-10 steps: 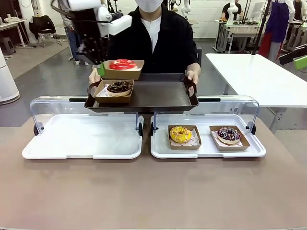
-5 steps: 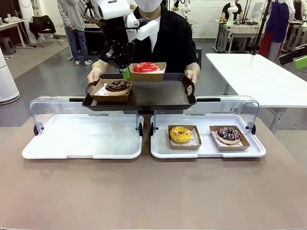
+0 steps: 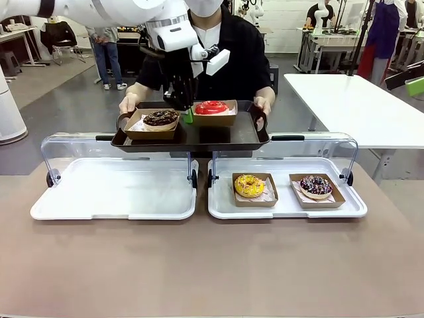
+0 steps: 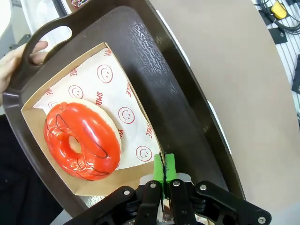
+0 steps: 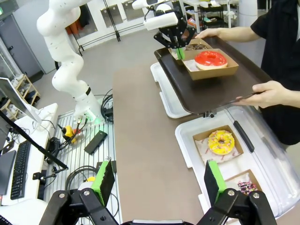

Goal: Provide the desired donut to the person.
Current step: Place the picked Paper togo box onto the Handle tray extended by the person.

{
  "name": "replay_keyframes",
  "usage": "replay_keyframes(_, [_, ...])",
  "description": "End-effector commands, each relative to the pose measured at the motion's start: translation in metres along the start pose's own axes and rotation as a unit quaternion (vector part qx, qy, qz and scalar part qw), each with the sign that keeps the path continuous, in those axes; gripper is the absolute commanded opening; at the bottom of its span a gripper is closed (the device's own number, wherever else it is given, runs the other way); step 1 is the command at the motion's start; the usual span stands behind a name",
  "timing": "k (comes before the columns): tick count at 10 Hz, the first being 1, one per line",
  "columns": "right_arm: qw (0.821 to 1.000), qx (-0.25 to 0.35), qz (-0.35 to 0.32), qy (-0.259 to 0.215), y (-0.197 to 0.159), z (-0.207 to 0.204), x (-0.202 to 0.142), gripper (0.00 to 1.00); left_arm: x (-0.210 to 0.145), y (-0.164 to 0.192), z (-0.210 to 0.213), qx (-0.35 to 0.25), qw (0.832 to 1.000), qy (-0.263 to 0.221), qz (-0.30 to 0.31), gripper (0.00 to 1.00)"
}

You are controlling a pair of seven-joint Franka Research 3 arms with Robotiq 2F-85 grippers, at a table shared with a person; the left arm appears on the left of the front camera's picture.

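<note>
The person (image 3: pixel 233 53) stands at the far side and holds a dark serving tray (image 3: pixel 218 136) by both handles. On it lies a chocolate donut (image 3: pixel 161 118) in a cardboard box. A red glazed donut (image 3: pixel 211 106) (image 4: pixel 83 139) (image 5: pixel 210 58) lies in its paper-lined cardboard box (image 4: pixel 33 123) at the tray's middle; whether the box touches the tray I cannot tell. My left gripper (image 3: pixel 188 114) (image 4: pixel 164 168) is shut on that box's rim. My right gripper (image 5: pixel 158 183) stands open, back from the table, with nothing between its fingers.
Two white display trays with raised clear lids stand on the brown table, the left one (image 3: pixel 112 205) bare. The right one (image 3: pixel 288 211) holds a yellow donut (image 3: pixel 249 185) and a dark sprinkled donut (image 3: pixel 316 186). A white table (image 3: pixel 358 106) is at the right.
My left arm has carried the red donut's box to the right and down, from above the chocolate donut to the dark tray's middle. The person has kept hold of the tray.
</note>
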State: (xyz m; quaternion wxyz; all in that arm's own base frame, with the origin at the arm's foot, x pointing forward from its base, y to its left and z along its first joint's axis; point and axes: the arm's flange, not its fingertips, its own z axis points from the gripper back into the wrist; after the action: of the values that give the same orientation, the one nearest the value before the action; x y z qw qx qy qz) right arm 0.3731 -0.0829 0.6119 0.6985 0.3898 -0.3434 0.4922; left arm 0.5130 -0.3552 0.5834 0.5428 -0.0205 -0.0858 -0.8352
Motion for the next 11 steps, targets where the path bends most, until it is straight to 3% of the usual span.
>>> replay_keyframes(1, [1.000, 0.003, 0.005, -0.003, 0.000, -0.001, 0.000, 1.00, 0.005, 0.009, -0.011, 0.004, 1.000, 0.007, 0.020, 0.01])
replay_keyframes(5, [1.000, 0.003, 0.005, -0.003, 0.000, -0.001, 0.000, 1.00, -0.001, 0.020, -0.031, -0.002, 0.999, 0.020, 0.028, 0.01])
replay_keyframes(6, [1.000, 0.003, 0.005, -0.003, 0.000, -0.001, 0.000, 1.00, -0.002, 0.021, -0.032, 0.002, 0.999, 0.019, 0.028, 0.38])
replay_keyframes(7, [1.000, 0.003, 0.005, -0.003, 0.000, -0.001, 0.000, 1.00, -0.002, 0.021, -0.031, 0.004, 0.999, 0.020, 0.027, 0.59])
replay_keyframes(8, [1.000, 0.003, 0.005, -0.003, 0.000, -0.001, 0.000, 1.00, -0.002, 0.022, -0.031, 0.005, 0.999, 0.018, 0.029, 0.96])
replay_keyframes(11, [1.000, 0.003, 0.005, -0.003, 0.000, -0.001, 0.000, 1.00, -0.001, 0.020, -0.026, 0.004, 0.999, 0.014, 0.034, 1.00])
